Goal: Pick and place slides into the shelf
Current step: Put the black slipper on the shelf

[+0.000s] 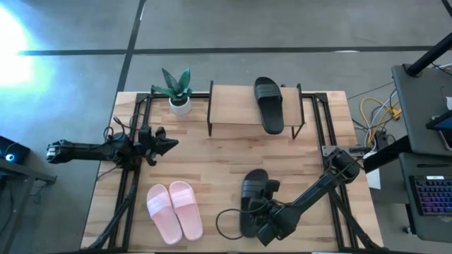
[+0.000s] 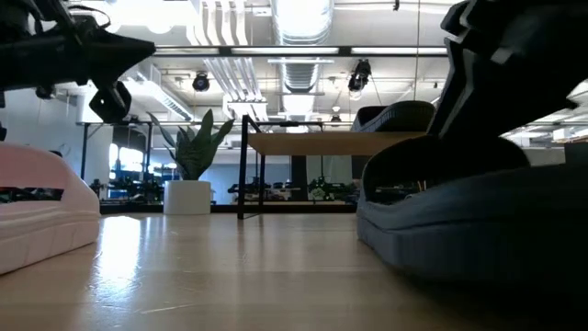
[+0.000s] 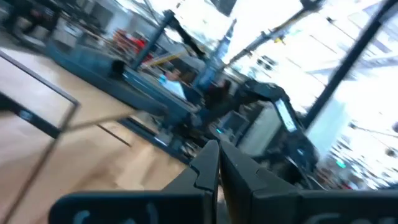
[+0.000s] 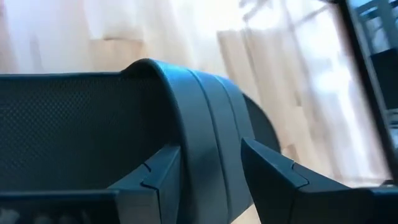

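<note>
Now: right hand (image 1: 256,212) over black slide (image 1: 252,189); left hand (image 1: 169,143) clenched | black slides 2; pink slides (image 1: 175,210) 2

The right gripper (image 1: 265,220) covers part of the near black slide (image 1: 253,189); in the low view that slide is cut off at the right edge. The pink slide (image 2: 37,216) is cut off at the left; the left wrist view is blurred.
</note>
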Controlling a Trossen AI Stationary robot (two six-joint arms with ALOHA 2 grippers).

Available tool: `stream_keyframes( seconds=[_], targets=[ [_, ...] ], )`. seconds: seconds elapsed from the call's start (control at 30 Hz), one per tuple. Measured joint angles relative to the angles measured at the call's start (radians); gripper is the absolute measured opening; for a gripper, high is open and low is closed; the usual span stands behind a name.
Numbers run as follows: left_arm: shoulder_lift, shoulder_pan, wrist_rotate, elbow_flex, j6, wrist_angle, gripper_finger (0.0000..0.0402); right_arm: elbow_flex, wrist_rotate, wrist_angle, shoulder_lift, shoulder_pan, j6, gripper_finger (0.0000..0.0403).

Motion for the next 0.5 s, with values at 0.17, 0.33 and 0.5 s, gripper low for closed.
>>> stream_keyframes(
  seconds=[0.17,0.33,0.5],
  targets=[
    [0.022,-0.005,0.021,0.025,-0.025,0.003,0.0,0.002,0.108,-0.006,0.0,-0.012,-0.078,0.0153],
    [0.067,-0.008,0.021,0.043,-0.025,0.001,0.0,-0.006,0.14,-0.005,0.0,-0.036,-0.11,0.0153],
    [0.117,-0.008,0.022,0.05,-0.026,-0.001,0.0,-0.04,0.105,-0.006,0.0,-0.062,-0.014,0.0153]
  ],
)
